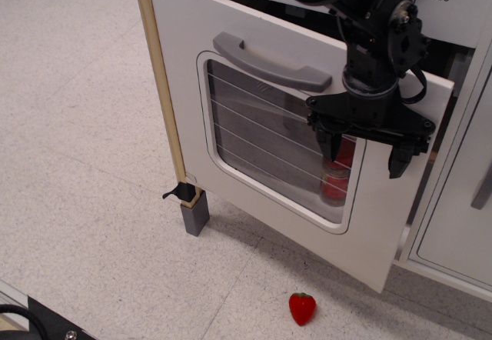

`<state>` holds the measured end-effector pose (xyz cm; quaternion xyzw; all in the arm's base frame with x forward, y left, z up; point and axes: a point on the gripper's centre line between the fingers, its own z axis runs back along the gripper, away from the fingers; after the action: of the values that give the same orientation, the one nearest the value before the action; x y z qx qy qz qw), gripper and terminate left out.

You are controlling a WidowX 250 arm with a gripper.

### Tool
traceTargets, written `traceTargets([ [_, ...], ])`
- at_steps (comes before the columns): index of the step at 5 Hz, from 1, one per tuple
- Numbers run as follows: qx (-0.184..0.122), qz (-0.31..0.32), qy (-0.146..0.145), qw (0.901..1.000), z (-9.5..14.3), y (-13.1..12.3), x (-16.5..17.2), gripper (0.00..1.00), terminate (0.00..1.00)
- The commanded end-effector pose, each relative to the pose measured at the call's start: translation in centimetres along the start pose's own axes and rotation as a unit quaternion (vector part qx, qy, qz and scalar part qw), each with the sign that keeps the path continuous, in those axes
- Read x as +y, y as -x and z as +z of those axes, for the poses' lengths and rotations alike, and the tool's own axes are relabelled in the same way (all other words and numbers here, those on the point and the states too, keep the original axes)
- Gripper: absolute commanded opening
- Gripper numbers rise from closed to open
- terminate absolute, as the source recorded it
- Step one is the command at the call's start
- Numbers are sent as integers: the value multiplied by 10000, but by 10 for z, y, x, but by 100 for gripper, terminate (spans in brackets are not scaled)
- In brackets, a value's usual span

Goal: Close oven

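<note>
Speckled pale flooring fills the left and bottom of the view, with a small red toy strawberry lying near the bottom edge. Above it, the white toy-kitchen oven occupies the upper right; its large door with wire-lined rounded window and grey bar handle stands ajar, a wooden strip along its left edge. The black claw hangs before the door's right side, fingers apart, holding nothing. A red can shows through the window.
</note>
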<state>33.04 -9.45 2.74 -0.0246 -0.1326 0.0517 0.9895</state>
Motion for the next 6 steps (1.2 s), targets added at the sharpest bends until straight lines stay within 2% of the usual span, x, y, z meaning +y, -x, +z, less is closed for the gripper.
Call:
traceTargets([
  [1,-660,189,7,9976,2,-51,-9,100,0],
  [3,-758,287,-7,9967,1,-63,-8,100,0],
  [4,-606,180,21,9980,6,-53,-3,100,0],
  [5,-414,195,-84,9989,17,-41,7,100,0],
  [6,-345,139,-140,9992,27,-30,19,100,0],
])
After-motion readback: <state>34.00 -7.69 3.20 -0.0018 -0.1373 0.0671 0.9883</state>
